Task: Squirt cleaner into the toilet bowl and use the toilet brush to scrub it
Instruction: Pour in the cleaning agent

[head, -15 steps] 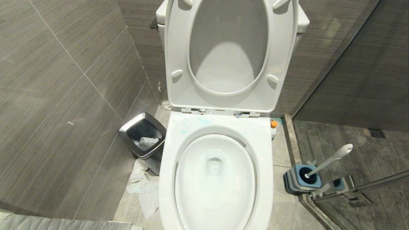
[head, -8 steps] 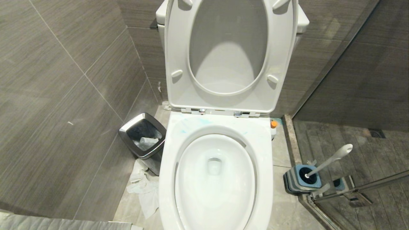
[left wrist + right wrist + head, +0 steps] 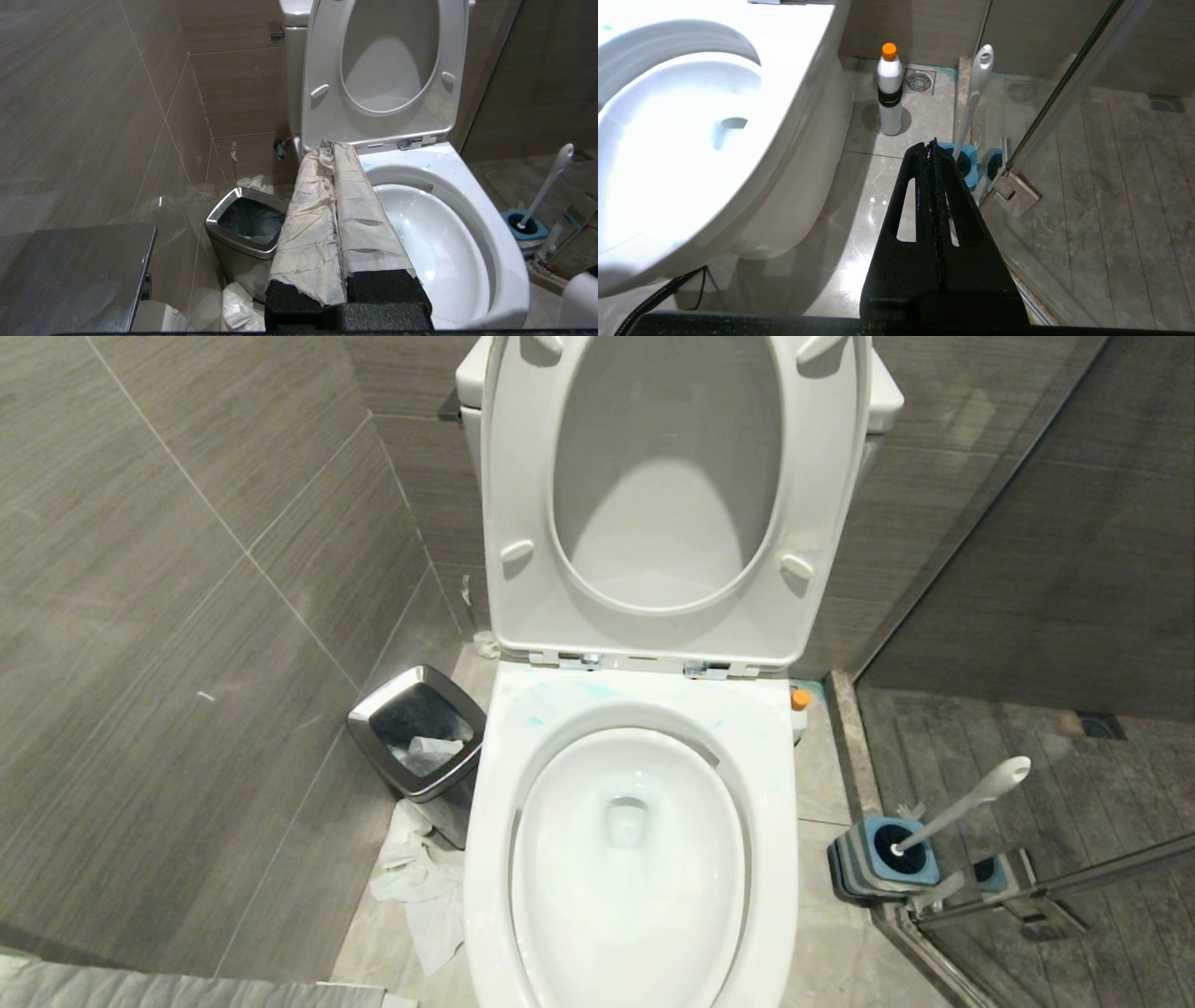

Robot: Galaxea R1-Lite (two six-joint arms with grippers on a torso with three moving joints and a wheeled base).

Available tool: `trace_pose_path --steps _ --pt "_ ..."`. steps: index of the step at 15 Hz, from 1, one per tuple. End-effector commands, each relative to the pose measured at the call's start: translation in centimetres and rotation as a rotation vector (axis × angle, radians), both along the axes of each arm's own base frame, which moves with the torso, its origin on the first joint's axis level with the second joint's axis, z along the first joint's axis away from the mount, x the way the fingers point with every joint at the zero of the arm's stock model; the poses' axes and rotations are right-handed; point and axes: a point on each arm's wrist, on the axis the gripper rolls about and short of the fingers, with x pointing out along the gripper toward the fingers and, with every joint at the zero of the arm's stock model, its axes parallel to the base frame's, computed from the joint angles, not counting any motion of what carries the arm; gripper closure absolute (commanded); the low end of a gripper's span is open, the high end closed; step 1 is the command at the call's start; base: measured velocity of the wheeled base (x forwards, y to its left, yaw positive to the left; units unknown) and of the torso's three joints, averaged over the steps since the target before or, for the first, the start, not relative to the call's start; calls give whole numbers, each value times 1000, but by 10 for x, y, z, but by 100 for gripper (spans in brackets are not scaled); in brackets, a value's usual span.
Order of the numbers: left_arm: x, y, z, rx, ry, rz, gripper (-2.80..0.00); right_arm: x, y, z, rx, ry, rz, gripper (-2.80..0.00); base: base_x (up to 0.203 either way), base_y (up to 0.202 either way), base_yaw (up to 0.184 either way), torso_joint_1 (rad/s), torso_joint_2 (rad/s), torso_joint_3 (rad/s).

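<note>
Both end effectors are closed and empty: left end effector [image 3: 332, 147] near the toilet bowl [image 3: 775, 859], right end effector [image 3: 932, 142] near the toilet brush [image 3: 971, 107].

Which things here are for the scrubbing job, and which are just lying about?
For the job: toilet bowl, toilet brush standing in its holder, orange-capped white bottle on the floor beside the toilet, blue smears on the rim.

Lying about: bin, crumpled paper, glass door.

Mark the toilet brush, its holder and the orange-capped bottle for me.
toilet brush [image 3: 974, 100], right wrist view, mid handle.
blue holder [image 3: 920, 871], head view, front rim.
orange-capped bottle [image 3: 890, 109], right wrist view, white body.
</note>
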Motion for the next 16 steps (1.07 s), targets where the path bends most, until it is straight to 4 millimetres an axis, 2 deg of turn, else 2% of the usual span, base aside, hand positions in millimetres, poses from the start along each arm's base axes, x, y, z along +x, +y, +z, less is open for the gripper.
trace_pose_path --steps 1,3,6,9,10,16 --pt "12 0 -8 16 -8 6 0 2 0 -7 0 24 0 0 0 0 0 0 0 0" --pt "32 0 -22 48 -18 20 0 2 0 -7 0 25 0 0 0 0 0 0 0 0" --pt "63 0 -54 67 -36 42 0 2 0 -7 0 24 0 0 0 0 0 0 0 0" --pt "83 1 -86 63 -16 95 0 2 0 -7 0 24 0 0 0 0 0 0 0 0" --pt "88 2 -95 67 1 110 0 2 0 -7 0 25 0 0 0 0 0 0 0 0" --pt "95 4 -120 86 238 208 0 2 0 -7 0 25 0 0 0 0 0 0 0 0"
